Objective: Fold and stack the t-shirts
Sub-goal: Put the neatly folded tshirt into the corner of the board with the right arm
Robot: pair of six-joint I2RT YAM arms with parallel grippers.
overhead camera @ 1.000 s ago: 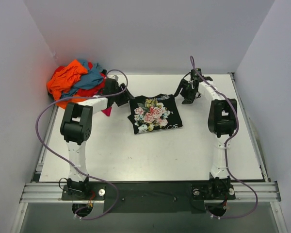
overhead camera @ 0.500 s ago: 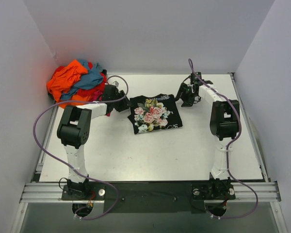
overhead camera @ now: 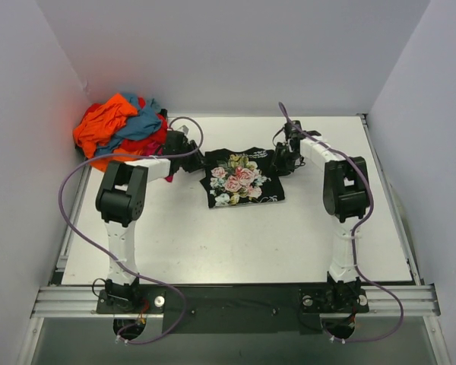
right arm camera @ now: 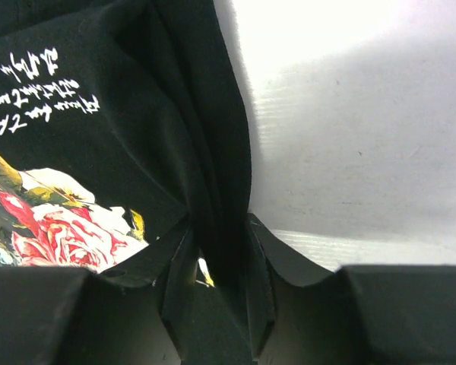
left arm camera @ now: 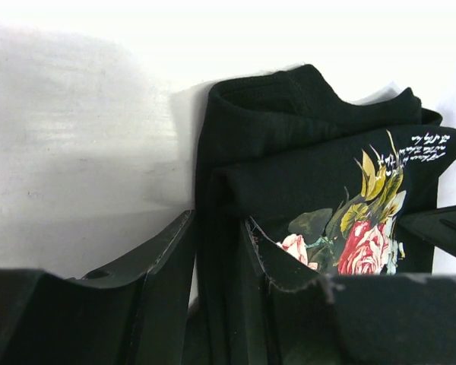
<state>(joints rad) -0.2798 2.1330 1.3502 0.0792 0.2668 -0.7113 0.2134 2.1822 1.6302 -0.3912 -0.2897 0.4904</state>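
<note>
The black t-shirt (overhead camera: 243, 179) with the rose print lies folded at the middle back of the table. My left gripper (overhead camera: 197, 159) is at its left upper edge and my right gripper (overhead camera: 282, 160) at its right upper edge. In the left wrist view the shirt's (left arm camera: 304, 152) folded black edge fills the gap of the left gripper (left arm camera: 216, 228). In the right wrist view a ridge of the same shirt (right arm camera: 99, 114) is pinched in the right gripper (right arm camera: 219, 228). The other t-shirts, orange (overhead camera: 100, 123), teal-blue (overhead camera: 141, 122) and red (overhead camera: 140, 147), lie heaped at the back left.
The white table (overhead camera: 235, 243) is boxed in by pale walls at the back and both sides. The heap of shirts sits in the back left corner, just behind my left forearm (overhead camera: 148, 167). Purple cables loop off both arms.
Both grippers have moved inward to the black shirt's side edges and their jaws have narrowed onto the cloth. The shirt's right edge has bunched slightly.
</note>
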